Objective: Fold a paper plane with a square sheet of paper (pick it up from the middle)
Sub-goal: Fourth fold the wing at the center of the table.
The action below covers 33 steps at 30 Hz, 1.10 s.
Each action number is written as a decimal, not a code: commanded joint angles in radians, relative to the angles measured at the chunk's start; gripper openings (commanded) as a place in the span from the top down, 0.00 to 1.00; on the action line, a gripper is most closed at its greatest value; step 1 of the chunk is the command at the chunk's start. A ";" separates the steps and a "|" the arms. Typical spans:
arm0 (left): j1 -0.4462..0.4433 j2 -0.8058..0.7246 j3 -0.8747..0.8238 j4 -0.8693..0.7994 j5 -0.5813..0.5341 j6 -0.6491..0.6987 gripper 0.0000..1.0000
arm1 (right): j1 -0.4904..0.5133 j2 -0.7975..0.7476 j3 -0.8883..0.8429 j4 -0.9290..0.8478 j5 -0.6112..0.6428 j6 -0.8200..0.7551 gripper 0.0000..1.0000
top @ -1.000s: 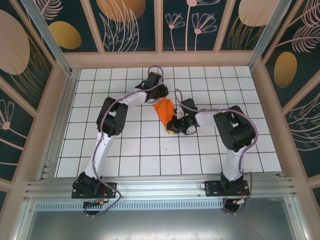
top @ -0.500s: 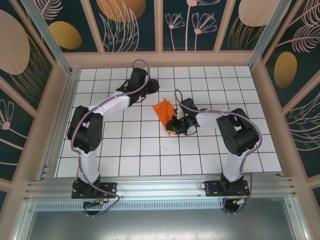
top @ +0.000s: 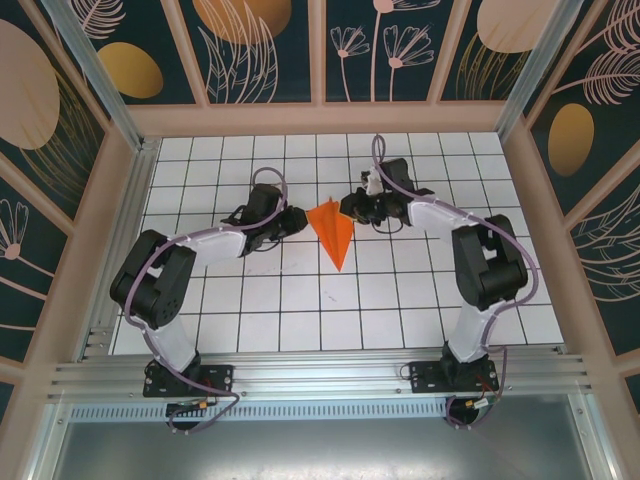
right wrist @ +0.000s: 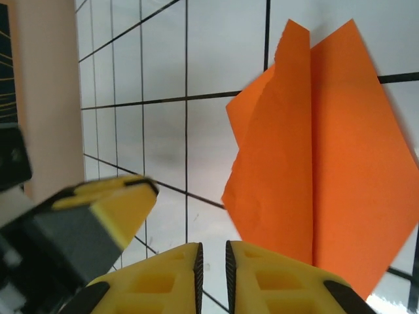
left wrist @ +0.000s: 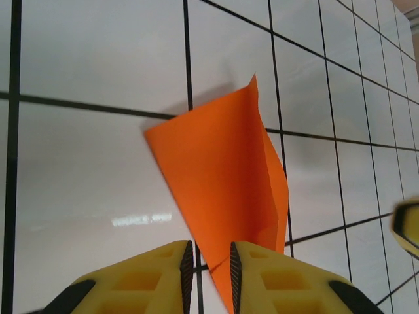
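Right gripper (right wrist: 213,247) slightly open, empty; whether left gripper (left wrist: 209,245) pinches the paper plane (top: 331,228), we cannot tell. Risk: a snagged edge drags it, opening folds.

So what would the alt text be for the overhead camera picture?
A folded orange paper plane lies on a white gridded table, its nose toward the arms' bases. The left arm and right arm flank it, jaws aimed at it.

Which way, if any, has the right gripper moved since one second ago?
Yes. The right gripper has moved toward the far wall, from beside the pointed end of the paper plane to beside its wide end.
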State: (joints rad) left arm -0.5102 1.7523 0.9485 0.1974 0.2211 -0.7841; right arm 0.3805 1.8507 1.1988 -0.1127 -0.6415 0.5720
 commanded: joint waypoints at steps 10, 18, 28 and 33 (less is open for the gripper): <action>-0.075 -0.044 -0.080 0.165 0.052 -0.119 0.77 | 0.059 0.281 0.224 -0.107 -0.071 -0.086 0.86; -0.104 0.064 -0.051 0.235 0.107 -0.147 0.87 | 0.060 0.341 0.240 -0.088 -0.046 -0.033 0.92; -0.159 0.166 -0.060 0.401 0.192 -0.234 0.96 | 0.060 0.360 0.245 -0.073 -0.026 0.008 0.98; -0.185 0.209 -0.035 0.377 0.192 -0.237 0.94 | 0.061 0.358 0.240 -0.056 -0.023 0.027 0.98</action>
State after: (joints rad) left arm -0.6823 1.9278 0.8848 0.5419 0.3901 -1.0012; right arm 0.4385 2.1906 1.4185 -0.1841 -0.6788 0.5762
